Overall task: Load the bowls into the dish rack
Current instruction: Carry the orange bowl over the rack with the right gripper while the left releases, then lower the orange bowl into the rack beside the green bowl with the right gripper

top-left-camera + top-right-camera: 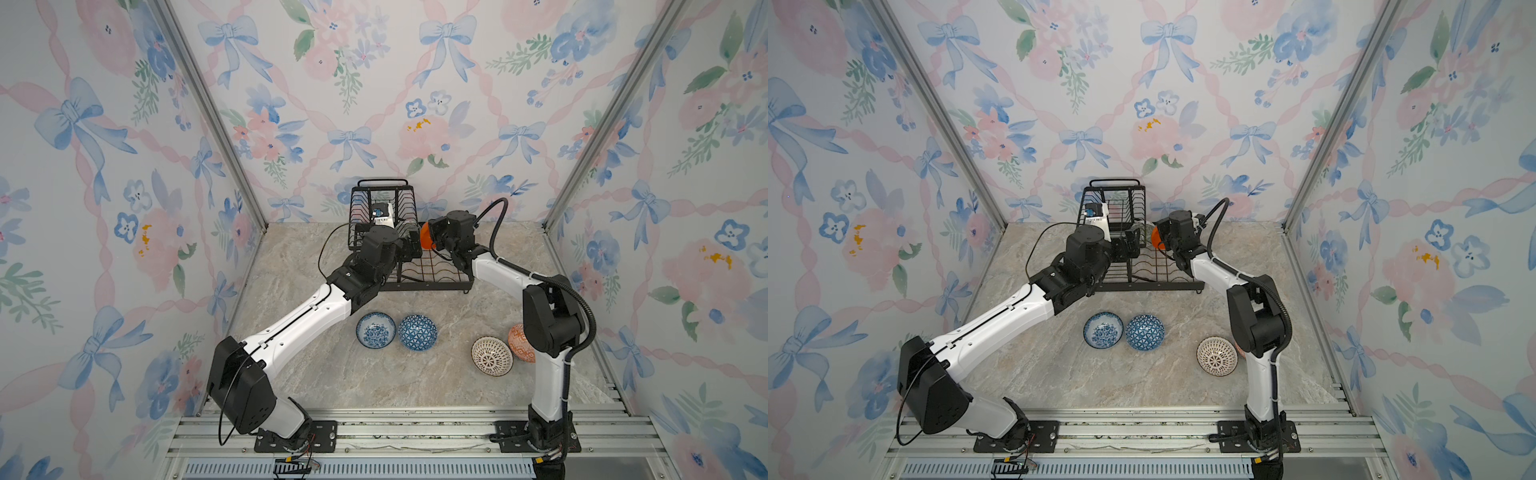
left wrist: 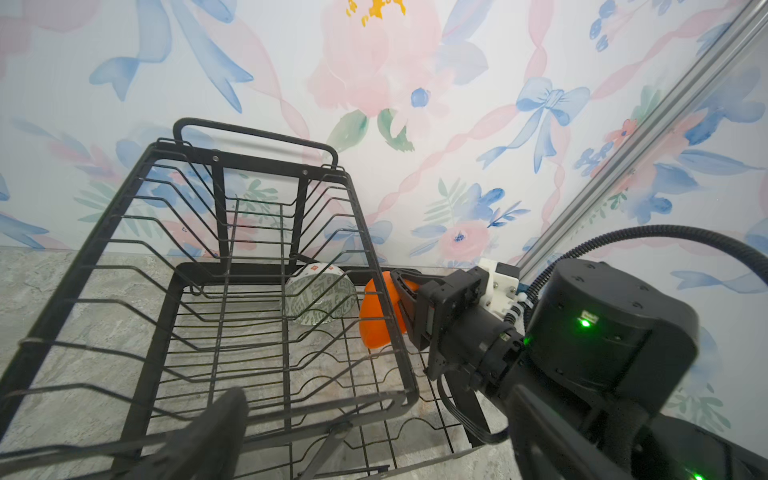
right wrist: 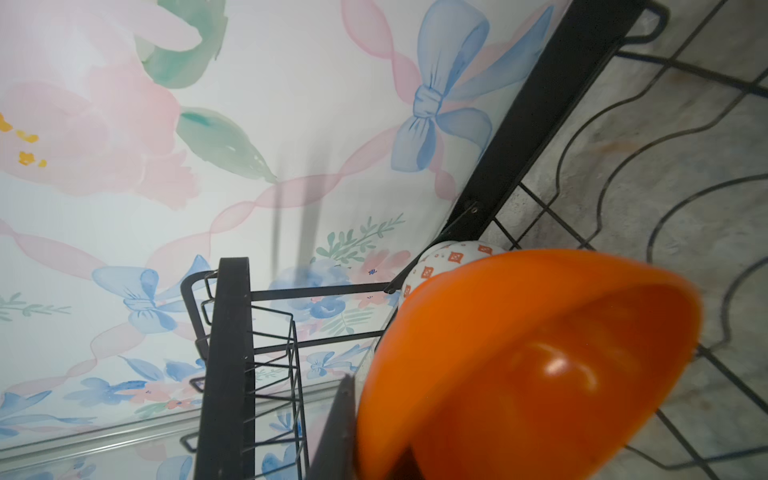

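Top view shows me the counter (image 1: 374,382) carrying four unloaded bowls (image 1: 375,330); the dish rack (image 2: 257,160) holds only the pale green bowl (image 2: 320,297) in its lower tray. My right pincer (image 2: 401,303) clamps the orange bowl (image 2: 376,320) just beside it; left pincer (image 1: 1133,243) gapes empty.

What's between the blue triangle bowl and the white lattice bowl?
Nothing, just bare marble tabletop between the blue triangle bowl and the white lattice bowl, seen in both top views.

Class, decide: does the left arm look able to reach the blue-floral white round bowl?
Probably yes: its hand is open, and the blue-floral white bowl lies uncovered on the tabletop beside that arm.
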{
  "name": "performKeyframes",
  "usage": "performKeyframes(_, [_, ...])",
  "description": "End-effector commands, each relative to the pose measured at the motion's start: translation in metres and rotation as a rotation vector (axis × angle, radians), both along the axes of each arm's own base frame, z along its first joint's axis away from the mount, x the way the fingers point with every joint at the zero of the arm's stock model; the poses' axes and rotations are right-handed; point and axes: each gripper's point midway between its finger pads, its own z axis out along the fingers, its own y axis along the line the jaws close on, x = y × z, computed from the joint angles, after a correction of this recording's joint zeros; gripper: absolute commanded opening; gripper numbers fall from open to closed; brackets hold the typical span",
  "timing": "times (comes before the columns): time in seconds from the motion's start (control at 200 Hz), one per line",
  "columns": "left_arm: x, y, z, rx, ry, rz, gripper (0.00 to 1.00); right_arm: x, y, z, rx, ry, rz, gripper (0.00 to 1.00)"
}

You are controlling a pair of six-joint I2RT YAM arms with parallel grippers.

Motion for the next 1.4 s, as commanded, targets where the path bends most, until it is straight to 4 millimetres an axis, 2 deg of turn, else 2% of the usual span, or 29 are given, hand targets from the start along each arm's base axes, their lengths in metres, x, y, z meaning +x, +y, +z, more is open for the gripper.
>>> performKeyframes(0.0, [-0.003,-0.001,-0.006,0.014,0.016,-0.038,0.98,0.011,0.012,0.008,0.089,-0.039,-0.002,0.0])
performKeyframes(0.23, [-0.007,0.003,-0.01,-0.031,0.042,-0.018,0.98,0.016,0.025,-0.01,0.103,-0.012,0.032,0.0])
performKeyframes(0.43, [-0.009,0.006,-0.017,-0.02,0.061,-0.013,0.98,0.017,0.034,-0.012,0.105,-0.012,0.046,0.0])
performKeyframes(0.605, [-0.013,0.007,-0.024,-0.046,0.093,-0.011,0.98,0.017,0.041,-0.033,0.144,0.025,0.048,0.0])
performKeyframes(0.72, [-0.017,0.011,-0.03,-0.057,0.106,0.003,0.98,0.016,0.051,-0.037,0.132,0.026,0.063,0.0])
performKeyframes(0.985, [-0.019,0.015,-0.023,-0.029,0.088,-0.004,0.98,0.02,0.071,-0.041,0.148,0.033,0.085,0.0])
performKeyframes(1.395, [-0.024,0.025,-0.019,-0.018,0.076,0.007,0.98,0.023,0.088,-0.053,0.193,0.054,0.083,0.0])
